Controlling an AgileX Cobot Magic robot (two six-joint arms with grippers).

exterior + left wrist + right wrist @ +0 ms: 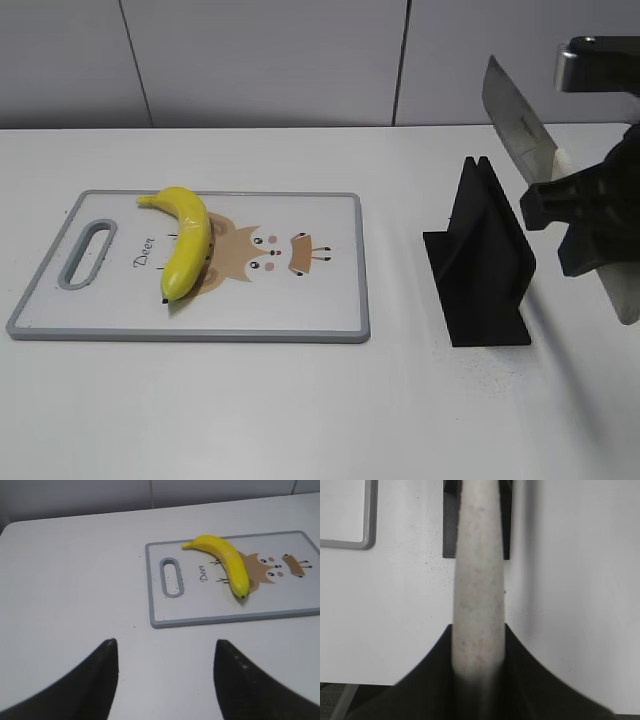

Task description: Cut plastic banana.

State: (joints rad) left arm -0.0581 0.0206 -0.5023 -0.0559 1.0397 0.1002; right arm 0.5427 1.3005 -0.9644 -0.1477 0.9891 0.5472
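Plastic banana point(186, 240) lies on cutting board point(300, 320). Right gripper point(479, 655) clamps knife point(517, 120) handle, blade raised above black holder point(480, 262). Left gripper point(165, 680) fingers spread, empty.

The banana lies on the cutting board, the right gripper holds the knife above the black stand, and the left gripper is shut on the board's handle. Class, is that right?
One part is wrong: the left gripper is open and holds nothing, hanging over bare table short of the board, as the left wrist view shows. The banana does lie on the board, and the right gripper holds the knife above the black stand.
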